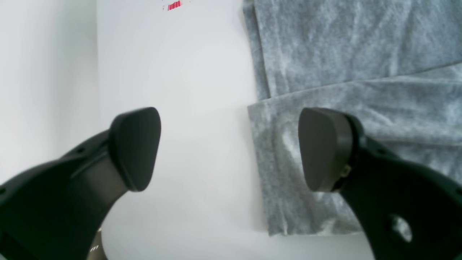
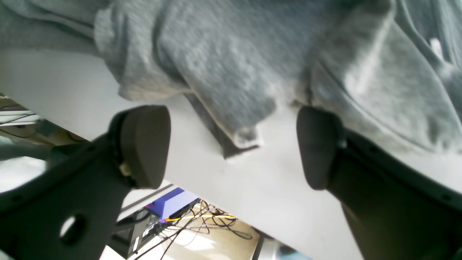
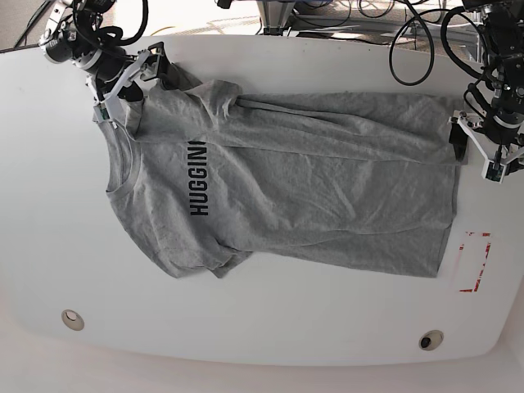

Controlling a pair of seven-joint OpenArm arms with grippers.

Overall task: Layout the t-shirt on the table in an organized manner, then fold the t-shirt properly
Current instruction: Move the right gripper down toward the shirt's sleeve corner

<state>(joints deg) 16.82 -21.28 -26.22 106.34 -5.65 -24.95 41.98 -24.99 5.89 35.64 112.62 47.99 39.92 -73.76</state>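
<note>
The heather-grey t-shirt (image 3: 311,180) lies across the white table (image 3: 262,327), collar to the left, hem to the right, black "HUGGIN" lettering on the chest. My left gripper (image 3: 477,152) stands open at the hem's far corner. In the left wrist view this gripper (image 1: 229,148) straddles the t-shirt (image 1: 343,54) edge, one finger over fabric, the other over bare table (image 1: 187,90). My right gripper (image 3: 131,80) is open at the bunched far sleeve. In the right wrist view a sleeve corner of the t-shirt (image 2: 223,72) shows between the fingers of that gripper (image 2: 231,148), on the table (image 2: 270,187) below.
A red dashed rectangle (image 3: 475,262) is marked near the hem's near corner, and its end shows in the left wrist view (image 1: 174,5). Two round grommets (image 3: 72,318) (image 3: 431,339) sit along the near edge. Cables and a purple box (image 2: 169,202) lie below the table's edge.
</note>
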